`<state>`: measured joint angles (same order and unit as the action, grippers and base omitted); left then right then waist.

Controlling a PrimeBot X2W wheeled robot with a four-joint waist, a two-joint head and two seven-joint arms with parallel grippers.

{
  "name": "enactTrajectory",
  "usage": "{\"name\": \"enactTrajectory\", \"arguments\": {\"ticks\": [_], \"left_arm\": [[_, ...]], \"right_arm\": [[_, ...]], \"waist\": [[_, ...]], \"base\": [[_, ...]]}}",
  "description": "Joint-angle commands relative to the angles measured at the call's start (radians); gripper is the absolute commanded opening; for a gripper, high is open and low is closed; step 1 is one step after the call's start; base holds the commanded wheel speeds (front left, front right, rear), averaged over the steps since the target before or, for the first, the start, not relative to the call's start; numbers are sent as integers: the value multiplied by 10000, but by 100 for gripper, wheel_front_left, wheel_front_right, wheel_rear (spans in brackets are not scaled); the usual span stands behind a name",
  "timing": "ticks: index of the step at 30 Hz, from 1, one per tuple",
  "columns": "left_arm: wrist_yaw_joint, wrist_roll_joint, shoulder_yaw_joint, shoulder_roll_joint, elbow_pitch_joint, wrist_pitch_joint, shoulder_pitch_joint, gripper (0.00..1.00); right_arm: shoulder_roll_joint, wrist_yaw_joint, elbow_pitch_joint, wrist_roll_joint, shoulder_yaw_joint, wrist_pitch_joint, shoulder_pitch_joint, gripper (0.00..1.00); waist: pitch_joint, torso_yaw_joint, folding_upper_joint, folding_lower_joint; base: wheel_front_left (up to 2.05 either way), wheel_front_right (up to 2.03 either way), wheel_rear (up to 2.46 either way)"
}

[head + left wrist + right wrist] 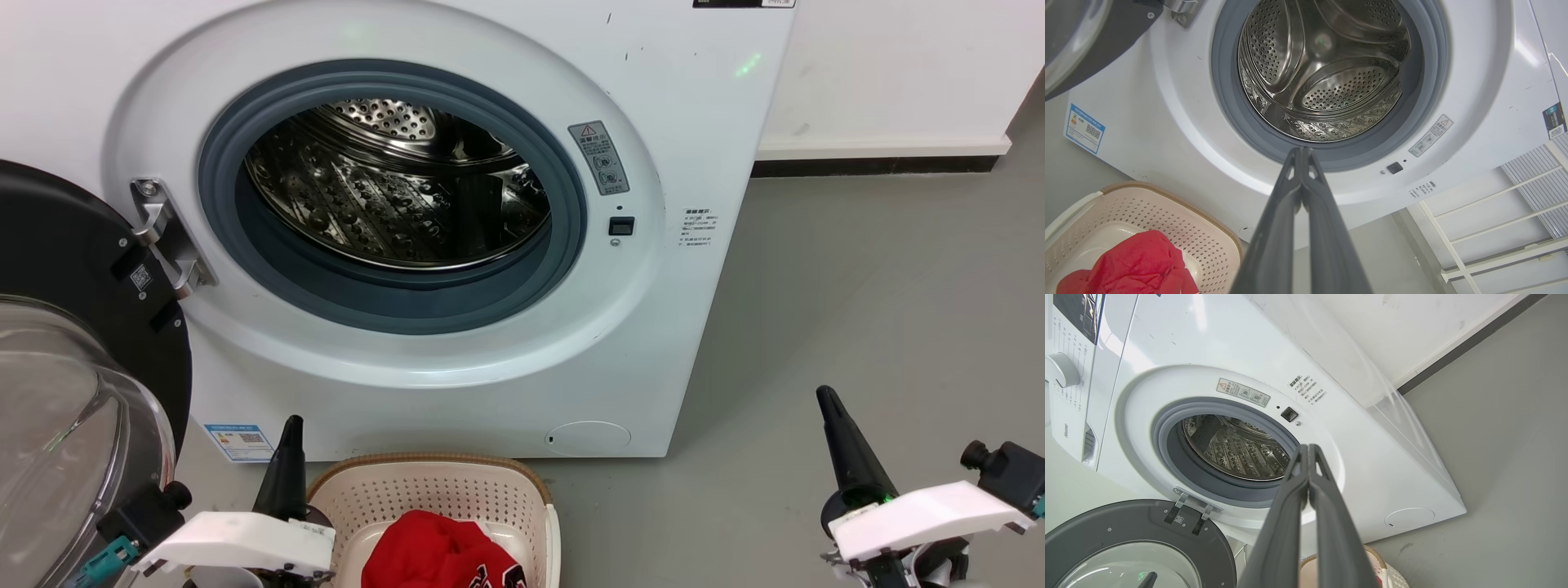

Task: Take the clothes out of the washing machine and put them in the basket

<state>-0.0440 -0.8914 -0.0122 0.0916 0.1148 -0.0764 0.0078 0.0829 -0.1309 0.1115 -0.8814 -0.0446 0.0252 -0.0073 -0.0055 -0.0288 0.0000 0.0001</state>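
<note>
Red clothes point(433, 549) heaped in the basket point(433, 462) on the floor point(857, 286), just in front of the washing machine point(694, 122). Door point(73, 269) open wide at the left, shiny drum point(392, 196) in plain sight. Left gripper point(292, 426) low beside the basket's left rim, fingers pressed together. Right gripper point(826, 400) well off to the right over the floor, likewise closed tip to tip on nothing

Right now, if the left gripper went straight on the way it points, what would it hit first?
Probably the grey rubber rim at the bottom of the washing machine opening. The left gripper, fingers shut, aims at that lower edge. Depth is unclear, so it might pass into the drum.
</note>
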Motion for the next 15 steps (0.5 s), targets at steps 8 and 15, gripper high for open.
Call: {"name": "enactTrajectory", "arguments": {"ticks": [8,15], "left_arm": [[-173,-1197,161,29,108,237,-404,0],[-268,-2018,259,9,258,415,-499,0]], "right_arm": [[77,0,126,-1254,163,-144,-401,0],[83,0,281,-2095,272,-238,-473,0]], "waist": [[9,30,0,-1],[17,56,0,-1]], "base": [[0,0,0],[0,0,0]]}}
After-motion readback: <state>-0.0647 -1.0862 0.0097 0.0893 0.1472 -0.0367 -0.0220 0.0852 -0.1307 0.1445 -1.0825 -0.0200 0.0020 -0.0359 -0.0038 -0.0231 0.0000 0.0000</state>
